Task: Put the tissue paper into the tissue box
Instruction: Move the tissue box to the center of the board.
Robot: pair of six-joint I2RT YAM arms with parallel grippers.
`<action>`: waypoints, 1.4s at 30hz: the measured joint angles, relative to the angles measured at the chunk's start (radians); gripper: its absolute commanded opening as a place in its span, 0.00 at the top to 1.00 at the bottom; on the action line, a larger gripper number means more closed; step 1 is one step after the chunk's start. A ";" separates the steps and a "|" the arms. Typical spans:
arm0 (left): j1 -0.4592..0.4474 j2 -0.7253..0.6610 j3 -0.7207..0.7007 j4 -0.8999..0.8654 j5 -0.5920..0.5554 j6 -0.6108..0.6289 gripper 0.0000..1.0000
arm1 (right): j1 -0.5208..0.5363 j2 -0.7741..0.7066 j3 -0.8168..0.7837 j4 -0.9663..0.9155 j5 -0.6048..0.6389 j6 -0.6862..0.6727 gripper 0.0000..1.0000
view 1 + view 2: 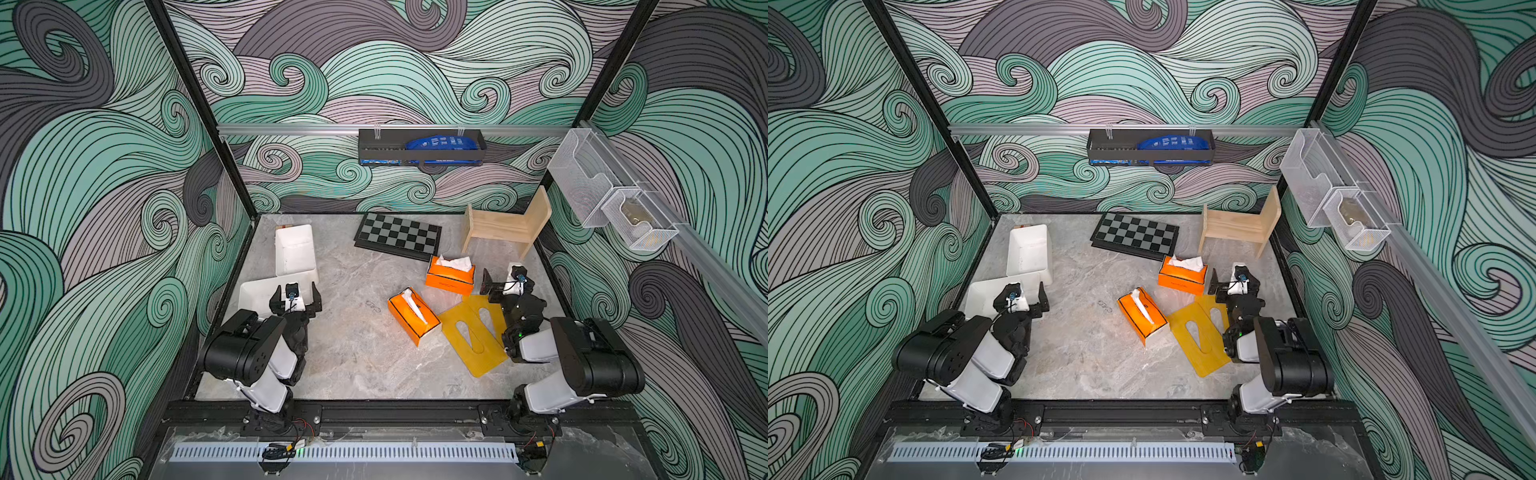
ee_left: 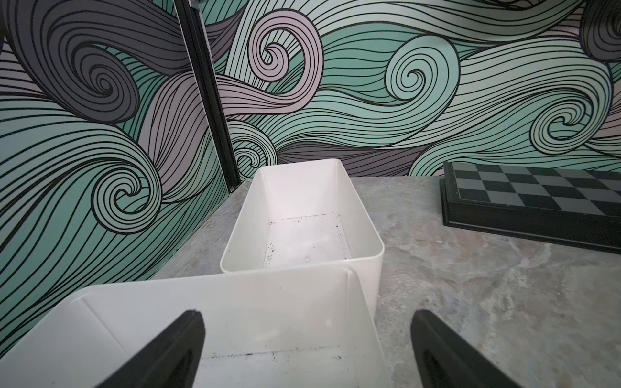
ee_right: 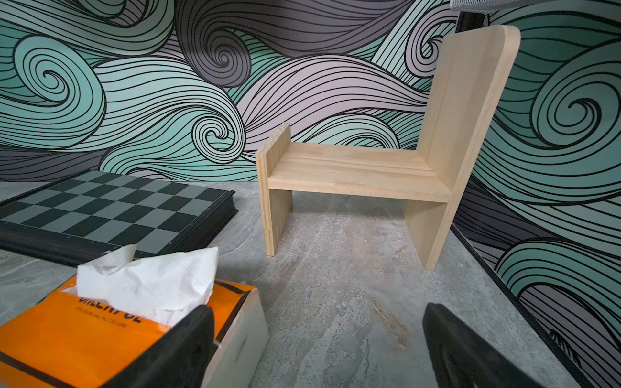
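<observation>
Right wrist: tissue box (image 3: pixel 84 332) beside hand (image 3: pixel 317 310)

The light is soft and even and seems to come from above, so the table (image 3: pixel 336 268) carries only a weak shadow under the wooden chair (image 3: pixel 363 168). Both top views are slightly soft, and the frame posts (image 1: pixel 199 104) lean outward toward the edges. In the left wrist view the near fingers (image 2: pixel 168 352) of the left gripper (image 2: pixel 306 315) are out of focus, and the white bin (image 2: pixel 302 188) is bright without glare.
</observation>
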 measured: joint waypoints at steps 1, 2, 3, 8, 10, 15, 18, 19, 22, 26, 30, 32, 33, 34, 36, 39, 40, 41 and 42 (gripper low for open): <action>0.000 0.000 0.000 0.000 0.000 0.000 0.01 | 0.002 0.000 0.000 0.000 0.002 -0.001 0.00; 0.000 0.000 0.000 0.000 0.000 0.000 0.01 | 0.003 0.000 0.000 0.000 0.004 -0.003 0.00; 0.000 0.000 0.000 0.000 0.000 0.000 0.01 | 0.005 0.000 0.000 0.000 0.005 -0.004 0.00; 0.000 0.000 0.007 0.000 -0.011 -0.005 0.01 | -0.003 0.000 0.000 -0.001 0.008 -0.003 0.00; 0.004 0.000 0.021 -0.005 -0.021 -0.017 0.01 | -0.006 0.000 0.000 -0.001 0.008 -0.003 0.00; 0.038 -0.012 0.105 -0.071 -0.027 -0.065 0.01 | -0.007 0.000 0.000 -0.001 0.008 -0.003 0.00; 0.057 -0.021 0.135 -0.103 -0.026 -0.089 0.01 | -0.007 0.000 0.000 0.000 0.018 -0.001 0.00; 0.059 -0.021 0.136 -0.109 -0.026 -0.094 0.01 | -0.006 0.000 -0.002 0.006 0.025 0.002 0.00; 0.059 -0.026 0.121 -0.111 -0.026 -0.098 0.01 | -0.005 -0.024 -0.034 0.028 0.056 0.015 0.00; 0.026 -0.096 0.040 -0.084 -0.047 -0.074 0.01 | 0.006 -0.229 -0.051 -0.088 0.103 0.023 0.00; -0.057 -0.304 0.048 -0.173 -0.133 -0.043 0.01 | 0.011 -0.477 0.035 -0.274 0.116 0.041 0.00; -0.075 -0.441 0.111 -0.315 -0.145 -0.069 0.01 | 0.013 -0.573 0.098 -0.375 0.105 0.056 0.00; -0.079 -0.510 0.159 -0.407 -0.142 -0.101 0.01 | 0.015 -0.621 0.131 -0.426 0.089 0.066 0.00; -0.080 -0.564 0.207 -0.495 -0.135 -0.130 0.01 | 0.016 -0.656 0.155 -0.470 0.072 0.077 0.00; -0.080 -0.650 0.307 -0.654 -0.105 -0.193 0.01 | 0.023 -0.726 0.200 -0.560 0.024 0.108 0.00; -0.082 -0.714 0.434 -0.843 -0.037 -0.238 0.01 | 0.039 -0.790 0.259 -0.688 -0.080 0.154 0.00; -0.082 -0.720 0.480 -0.916 -0.017 -0.247 0.01 | 0.050 -0.802 0.278 -0.730 -0.117 0.167 0.00; -0.083 -0.718 0.546 -1.015 0.008 -0.257 0.01 | 0.064 -0.811 0.299 -0.775 -0.159 0.180 0.00; -0.084 -0.710 0.611 -1.099 0.029 -0.262 0.01 | 0.087 -0.817 0.319 -0.825 -0.204 0.190 0.00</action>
